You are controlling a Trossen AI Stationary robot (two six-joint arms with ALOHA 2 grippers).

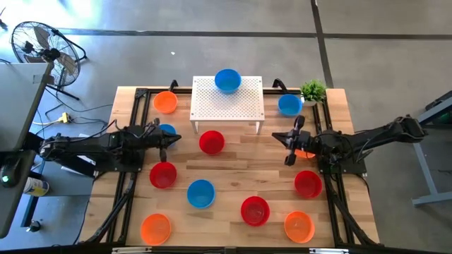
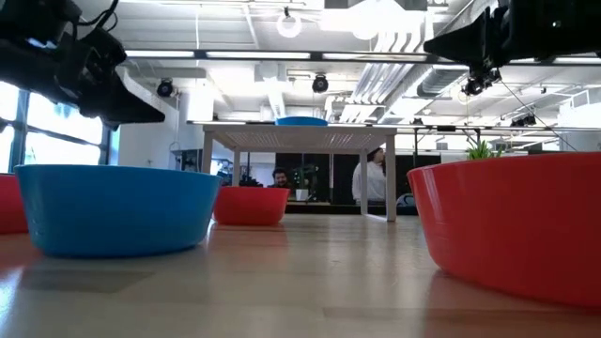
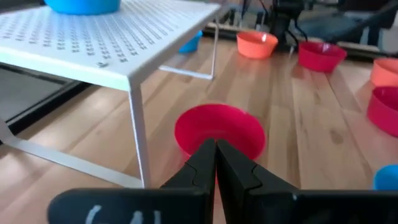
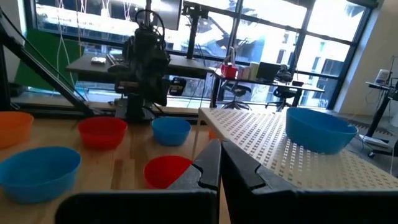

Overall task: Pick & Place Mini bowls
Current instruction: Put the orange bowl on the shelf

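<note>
About a dozen mini bowls sit upright on the wooden table, in red, blue and orange. One blue bowl (image 1: 227,80) stands on top of the white perforated stand (image 1: 227,106). A red bowl (image 1: 211,142) sits on the table between the two grippers, just in front of the stand. My left gripper (image 1: 176,138) is shut and hovers to the left of this bowl, pointing at it; in its wrist view the shut fingers (image 3: 216,152) point at the red bowl (image 3: 219,127). My right gripper (image 1: 277,136) is shut and hovers to the right of the bowl, above the table; its wrist view (image 4: 220,152) shows the same red bowl (image 4: 165,169).
Other bowls lie around: orange (image 1: 165,101) and blue (image 1: 289,104) beside the stand, red (image 1: 163,174), blue (image 1: 200,193), red (image 1: 255,210), orange (image 1: 156,228), orange (image 1: 299,226), red (image 1: 308,183). A small green plant (image 1: 313,90) stands at the far right corner. People show in the room behind (image 2: 368,176).
</note>
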